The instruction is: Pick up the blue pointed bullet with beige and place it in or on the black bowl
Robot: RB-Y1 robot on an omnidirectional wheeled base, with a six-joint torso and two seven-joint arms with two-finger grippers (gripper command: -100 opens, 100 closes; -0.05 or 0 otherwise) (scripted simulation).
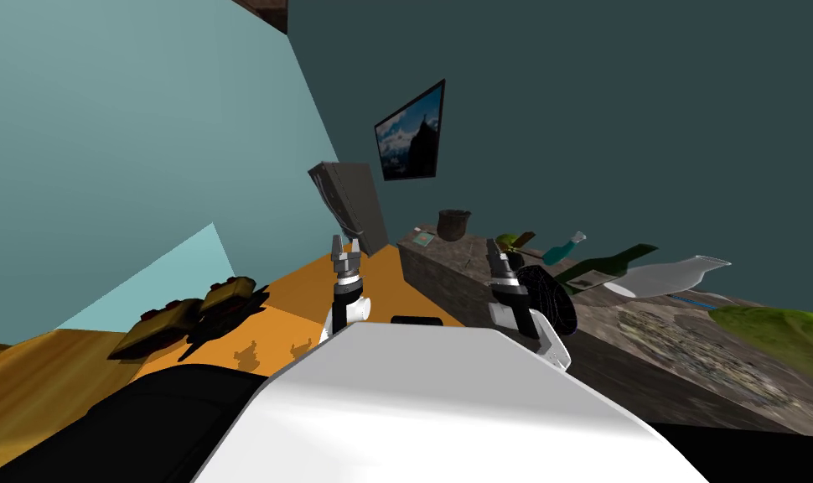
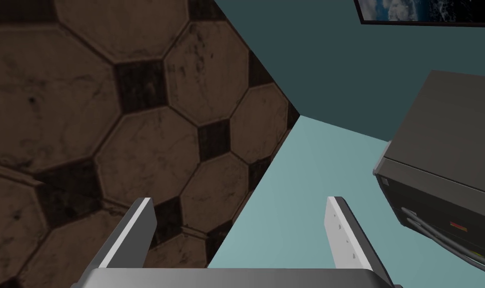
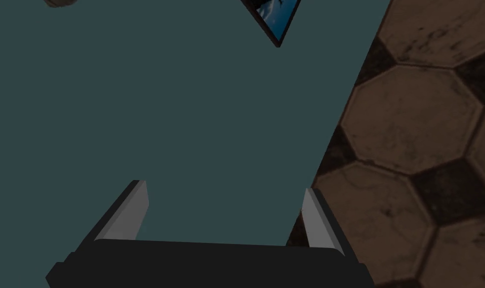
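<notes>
Both arms are raised in front of the robot, side by side. The left gripper (image 1: 346,244) points up over the orange surface, its two light grey fingers (image 2: 136,230) spread wide with nothing between them. The dark grey boxy cabinet (image 1: 352,201) stands near it, against the wall. The right gripper (image 1: 497,254) is held above the near end of the long, mottled, stone-patterned counter (image 1: 648,344), its blades likewise parted and empty. Just beside the right forearm, at the counter's edge, is the black round bowl with fine mesh lines (image 1: 556,309). Farther along the counter are a dark brown pot (image 1: 453,225), a teal bottle with a pale neck (image 1: 562,249), a dark green bottle (image 1: 610,263) and a pale glassy vase (image 1: 673,275). Just under that vase shows a thin blue sliver (image 1: 690,299), well apart from both grippers and from the bowl. It is too small to tell whether it is the blue pointed bullet. A framed mountain picture (image 1: 410,134) hangs on the dark teal wall above the cabinet.
</notes>
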